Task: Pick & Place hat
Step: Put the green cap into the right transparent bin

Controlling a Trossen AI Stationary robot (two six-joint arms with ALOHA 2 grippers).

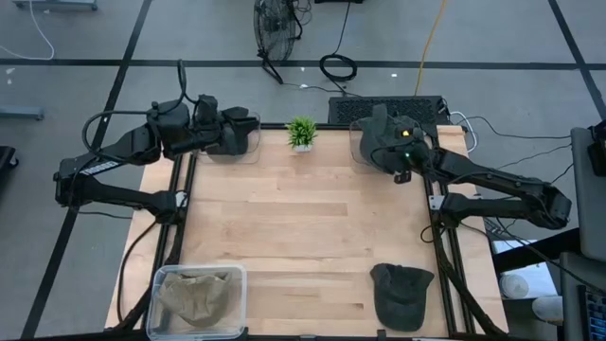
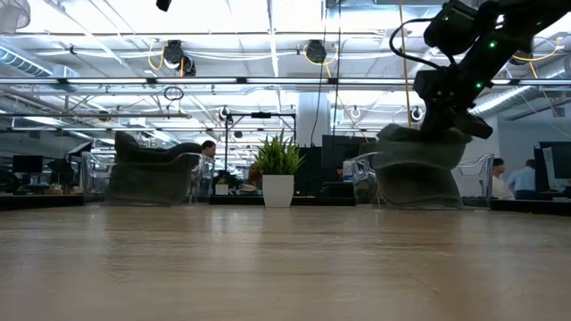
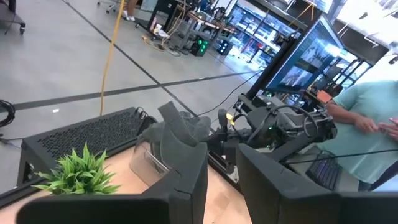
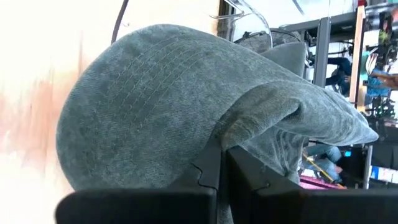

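— Where is the right tool (image 1: 392, 152) just now?

— At the far right corner of the desk (image 1: 303, 237), over a clear bin (image 1: 365, 142). Its fingers are pinched tight on a fold of a grey-green hat (image 4: 186, 106), and the wrist view shows the cloth bunched right between them. From the level view the hat (image 2: 419, 152) sits in the top of that bin, with the arm reaching down onto it.

— And the left tool (image 1: 227, 133)?

— It hangs at the far left corner, above another clear bin (image 1: 232, 147) that has something dark in it. Its fingers (image 3: 186, 186) stand a little apart, a narrow gap, with nothing between them.

— Any other hats about?

— Yes. A dark cap (image 1: 401, 294) lies flat on the near right part of the desk, well apart from both arms. At the near left corner a clear tub (image 1: 199, 296) holds a crumpled tan cloth; whether that is a hat I cannot tell.

— Anything between the two far bins?

— A small potted plant (image 1: 302, 133), upright at the far edge. Beyond the desk, a person in a light green shirt (image 3: 367, 124) shows in the left wrist view.
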